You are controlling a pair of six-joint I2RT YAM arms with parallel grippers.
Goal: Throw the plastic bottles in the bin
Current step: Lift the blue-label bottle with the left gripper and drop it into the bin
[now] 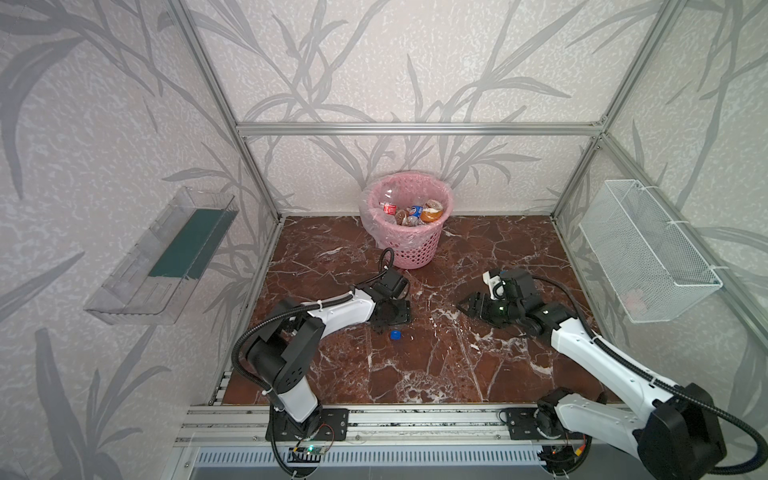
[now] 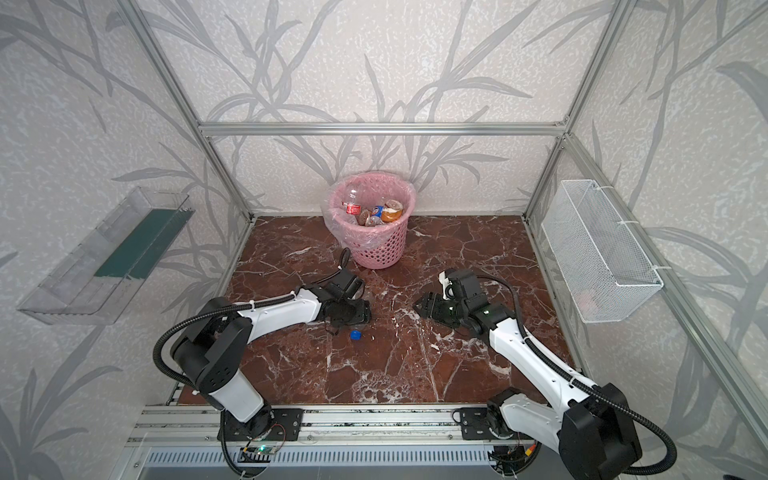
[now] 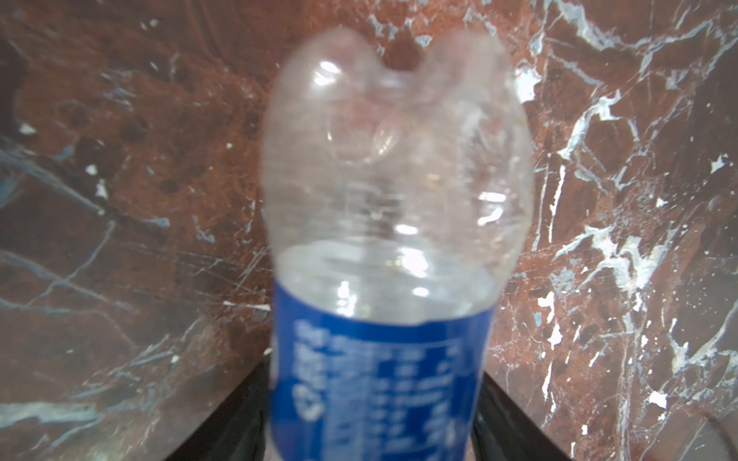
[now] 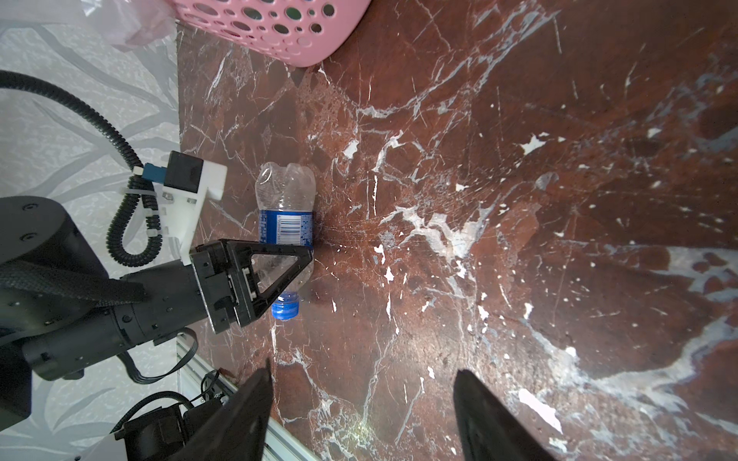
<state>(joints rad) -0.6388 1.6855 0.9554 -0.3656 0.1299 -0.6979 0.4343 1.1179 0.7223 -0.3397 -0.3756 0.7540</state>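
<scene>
**Jaws.** L gripper (image 4: 297, 263) comes down from above astride a clear blue-label bottle (image 4: 285, 207), near its shoulder, with one finger on each side. The fingers look to be against the label. Can't tell whether it's clamped or only closing. R gripper (image 4: 361, 371): jaws apart, nothing betw. them.

**Task item.** The bottle lies on its side on the marble floor (image 1: 457, 365), in front of the bin (image 1: 415, 249). It is near the bin but apart from it, base toward the bin and blue cap (image 1: 395, 335) pointing away.

**Why so (judgement).**
- Jaws are set crosswise to the bottle. That looks like the only workable hold on a round body lying flat.
- R arm sits in front of the bin, off to its R side and clear of the L arm's line. Prob. on stand-by.

**Surroundings.**
- The bin already holds several bottles (image 1: 411, 214), lying below the rim, so there's room left.
- Its clear liner bag hangs over the rim.
- The floor betw. bottle and bin is bare.

**Obstructions.**
- The L arm's own cable loop (image 1: 387, 258) stands just beside the bin's foot.
- The bin rim must be cleared on the lift.
- The acrylic tray (image 1: 166, 257) and wire basket (image 1: 648, 253) are wall-mounted well off to either side of the bin. No hindrance.
</scene>
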